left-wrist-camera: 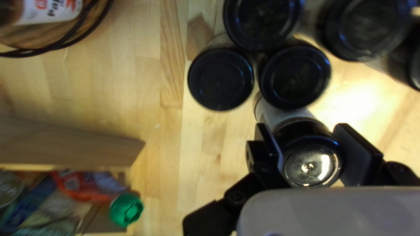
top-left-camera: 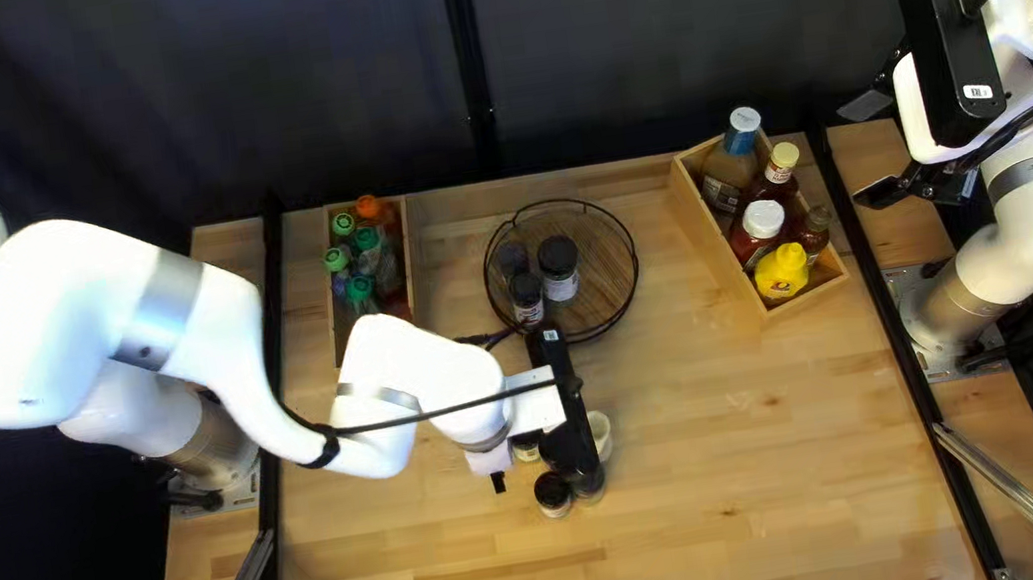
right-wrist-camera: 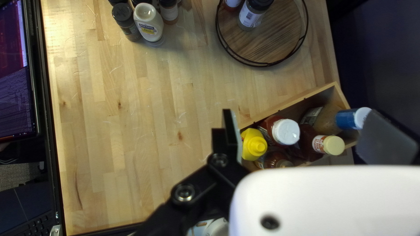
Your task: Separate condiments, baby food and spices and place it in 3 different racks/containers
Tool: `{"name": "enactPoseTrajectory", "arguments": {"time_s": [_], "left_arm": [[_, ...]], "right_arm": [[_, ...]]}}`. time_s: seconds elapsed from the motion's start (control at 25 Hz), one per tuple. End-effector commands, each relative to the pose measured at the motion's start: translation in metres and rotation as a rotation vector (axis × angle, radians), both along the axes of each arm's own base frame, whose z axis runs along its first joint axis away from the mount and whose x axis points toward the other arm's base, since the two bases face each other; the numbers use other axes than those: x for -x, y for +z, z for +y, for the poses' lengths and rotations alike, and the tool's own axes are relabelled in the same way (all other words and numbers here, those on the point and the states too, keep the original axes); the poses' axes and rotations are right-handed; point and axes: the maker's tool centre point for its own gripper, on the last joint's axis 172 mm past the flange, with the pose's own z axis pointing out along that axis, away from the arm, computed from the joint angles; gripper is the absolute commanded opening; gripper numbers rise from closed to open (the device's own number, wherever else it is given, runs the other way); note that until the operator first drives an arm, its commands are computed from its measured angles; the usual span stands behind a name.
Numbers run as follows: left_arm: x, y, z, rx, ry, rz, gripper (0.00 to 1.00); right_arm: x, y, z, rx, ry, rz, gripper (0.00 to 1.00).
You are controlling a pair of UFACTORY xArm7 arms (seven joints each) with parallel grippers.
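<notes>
Right between your left gripper's (top-left-camera: 577, 450) fingers sits a black-lidded jar (left-wrist-camera: 310, 168); both fingers press it from opposite sides, so you have it clenched near the lid. Its pale body points toward its neighbours and partly disappears behind the nearest lid. Around it, ahead of your fingers in the left wrist view, you can count five more black-lidded jars (left-wrist-camera: 221, 78), standing close together on the table (top-left-camera: 733, 489); a single pale bottle (right-wrist-camera: 148, 24) stands beside dark-lidded ones in the right wrist view. Farther back, you have the round wire-rimmed tray (top-left-camera: 616, 303) with three dark-lidded jars (top-left-camera: 558, 257) on it, all toward its left side in the top left view. At that tray's left, your wooden box (top-left-camera: 409, 265) holds pouches (left-wrist-camera: 83, 183); you can make out four green caps (top-left-camera: 360, 289) and one orange cap (top-left-camera: 370, 207), though how many pouches there are you can't tell. On the tray's other side, your slanted wooden box (top-left-camera: 715, 246) holds five bottles, one each: yellow (top-left-camera: 782, 272), white-capped (top-left-camera: 763, 219), cream-capped (top-left-camera: 782, 158), blue-necked (top-left-camera: 740, 135) and small brown (top-left-camera: 814, 229). Beyond that box, your right gripper (top-left-camera: 874, 150) has its fingers spread wide, grasping nothing.
</notes>
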Motion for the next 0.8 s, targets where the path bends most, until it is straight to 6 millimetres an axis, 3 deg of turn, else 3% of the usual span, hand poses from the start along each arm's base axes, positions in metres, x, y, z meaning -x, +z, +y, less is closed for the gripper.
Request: {"name": "enactPoseTrajectory", "arguments": {"time_s": [0.04,0.2,0.28,0.4,0.56,0.8], "left_arm": [[-0.001,0.059,0.030,-0.004,-0.004,-0.010,0.00],[-0.018,0.101,0.088,0.005,-0.017,-0.033,0.00],[-0.027,0.109,0.116,0.009,-0.021,-0.046,0.01],[-0.044,0.112,0.157,0.015,-0.029,-0.060,0.05],[-0.066,0.110,0.207,0.014,-0.025,-0.074,0.00],[-0.092,0.100,0.251,0.013,-0.016,-0.105,0.00]], "right_arm": [[0.000,0.000,0.000,0.000,0.000,0.000,1.00],[0.000,0.000,0.000,0.000,0.000,0.000,1.00],[0.000,0.000,0.000,0.000,0.000,0.000,1.00],[0.000,0.000,0.000,0.000,0.000,0.000,1.00],[0.000,0.000,0.000,0.000,0.000,0.000,1.00],[0.000,0.000,0.000,0.000,0.000,0.000,1.00]]}}
